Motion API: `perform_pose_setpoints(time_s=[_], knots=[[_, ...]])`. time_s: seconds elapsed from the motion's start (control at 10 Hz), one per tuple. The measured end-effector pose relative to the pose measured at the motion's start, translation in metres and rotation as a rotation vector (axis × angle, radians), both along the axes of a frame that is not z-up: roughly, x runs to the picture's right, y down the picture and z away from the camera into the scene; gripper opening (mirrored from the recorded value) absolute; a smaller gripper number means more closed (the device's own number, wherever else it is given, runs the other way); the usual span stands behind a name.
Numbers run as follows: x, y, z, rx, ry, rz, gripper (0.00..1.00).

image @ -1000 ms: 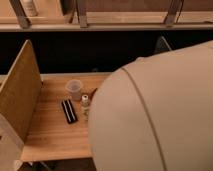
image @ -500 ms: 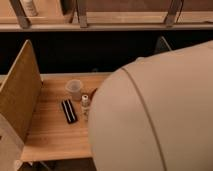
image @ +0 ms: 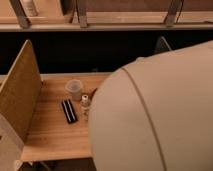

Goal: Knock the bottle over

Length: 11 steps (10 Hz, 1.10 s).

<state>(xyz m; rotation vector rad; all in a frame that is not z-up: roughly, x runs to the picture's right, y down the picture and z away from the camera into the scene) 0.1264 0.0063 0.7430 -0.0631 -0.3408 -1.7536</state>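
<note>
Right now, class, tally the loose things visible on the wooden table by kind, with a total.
Clear cup: 1
Small bottle: 1
Black flat bar: 1
Total: 3
The gripper is not in view; the robot's white arm blocks the right side.

You're looking at what seems an office workstation: a light wooden desk (image: 50, 137) with a cork-like divider panel (image: 20, 95) at 9 o'clock and a railed ledge (image: 125, 21) at 12 o'clock (metal posts (image: 81, 12) along it). The gripper sits hidden behind the white arm shell (image: 160, 115) at 4 o'clock.
</note>
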Motion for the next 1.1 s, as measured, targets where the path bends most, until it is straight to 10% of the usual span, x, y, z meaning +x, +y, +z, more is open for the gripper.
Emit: perform_pose_setpoints(time_s=[0.2, 0.8, 1.1], knots=[[0.0, 0.0, 0.0, 0.0, 0.0, 0.0, 0.77], [0.0, 0.0, 0.0, -0.001, -0.001, -0.001, 0.17], [-0.033, 0.019, -0.006, -0.07, -0.066, -0.058, 0.0]])
